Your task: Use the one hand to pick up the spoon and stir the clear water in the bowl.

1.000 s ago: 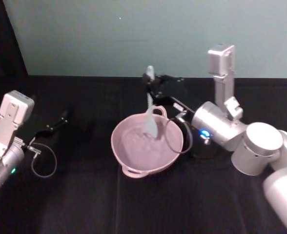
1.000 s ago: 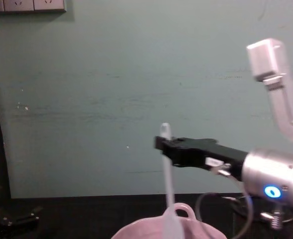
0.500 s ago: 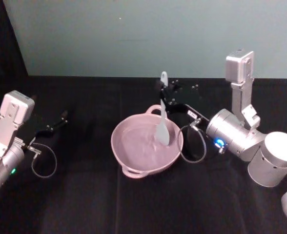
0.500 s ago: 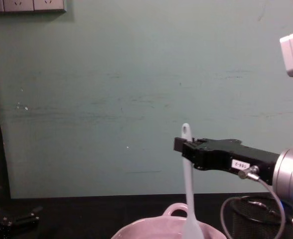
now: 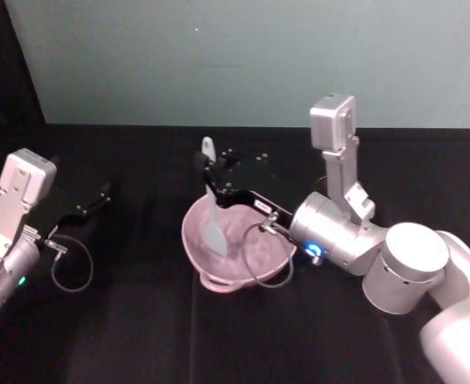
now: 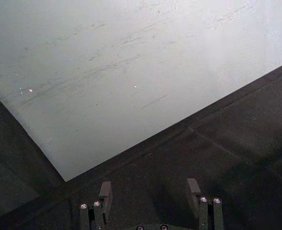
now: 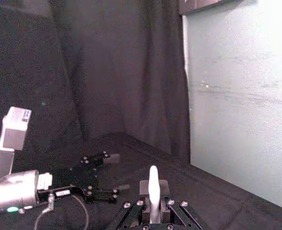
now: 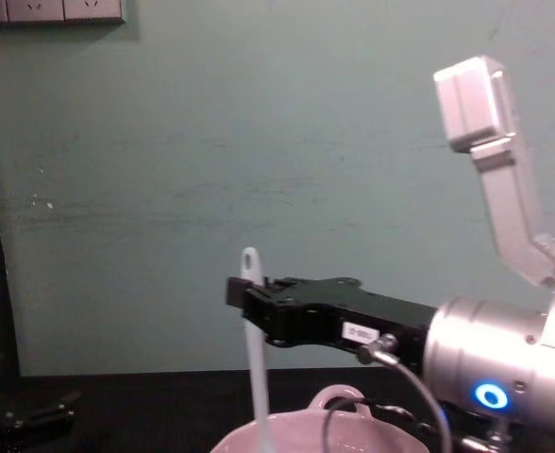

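Black cloth [image 5: 139, 320] across the whole tabletop, backed by a scuffed teal wall [image 5: 219, 56]; dark curtain [image 7: 107, 72] at the left side of the room, white socket plates [image 8: 51, 9] high on the wall. Right gripper [image 5: 209, 170] reaching out over the pink bowl [image 5: 189, 244], fingers pinched tight on the upper handle of the pale spoon [image 5: 212, 212], just below its holed tip. Spoon held near upright, blade down inside the bowl toward its left side, in the clear water [image 5: 239, 228]. Left gripper [image 5: 91, 202] parked low over the cloth, well apart from the bowl, fingers [image 6: 105, 191] spread wide, gripping nothing.
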You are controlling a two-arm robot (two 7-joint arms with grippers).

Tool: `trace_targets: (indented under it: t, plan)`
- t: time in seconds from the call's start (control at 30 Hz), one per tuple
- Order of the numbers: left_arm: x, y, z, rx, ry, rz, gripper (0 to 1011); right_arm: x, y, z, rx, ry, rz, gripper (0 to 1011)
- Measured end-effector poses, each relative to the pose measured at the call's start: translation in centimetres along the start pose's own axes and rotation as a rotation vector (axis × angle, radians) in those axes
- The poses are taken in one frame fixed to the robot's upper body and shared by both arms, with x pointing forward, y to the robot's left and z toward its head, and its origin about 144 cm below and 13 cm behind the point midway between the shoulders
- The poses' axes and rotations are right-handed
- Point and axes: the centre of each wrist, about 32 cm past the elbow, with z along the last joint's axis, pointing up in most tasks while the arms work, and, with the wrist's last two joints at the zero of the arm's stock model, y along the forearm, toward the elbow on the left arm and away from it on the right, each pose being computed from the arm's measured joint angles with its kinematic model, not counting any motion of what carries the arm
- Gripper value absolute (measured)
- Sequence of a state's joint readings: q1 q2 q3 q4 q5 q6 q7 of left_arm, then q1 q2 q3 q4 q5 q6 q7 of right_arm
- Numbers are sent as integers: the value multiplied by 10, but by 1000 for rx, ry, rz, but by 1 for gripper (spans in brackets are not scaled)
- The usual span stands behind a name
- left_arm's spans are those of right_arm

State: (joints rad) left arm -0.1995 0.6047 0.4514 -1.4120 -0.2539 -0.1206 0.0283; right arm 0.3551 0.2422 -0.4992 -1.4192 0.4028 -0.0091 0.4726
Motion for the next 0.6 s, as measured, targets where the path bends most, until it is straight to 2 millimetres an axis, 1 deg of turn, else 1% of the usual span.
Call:
trace_targets:
  t: [0.13,0.37,0.47,0.6]
  plan:
    - [0,0,0,0,0,0,1011,-1,13,0,13,2,22,114]
    - [0,0,0,0,0,0,1011,5,24,-1,26,3,24,114]
    - [0,0,0,0,0,0,1011,12,28,-3,28,7,10,114]
    - [0,0,0,0,0,0,1011,22,27,-6,32,15,-19,116]
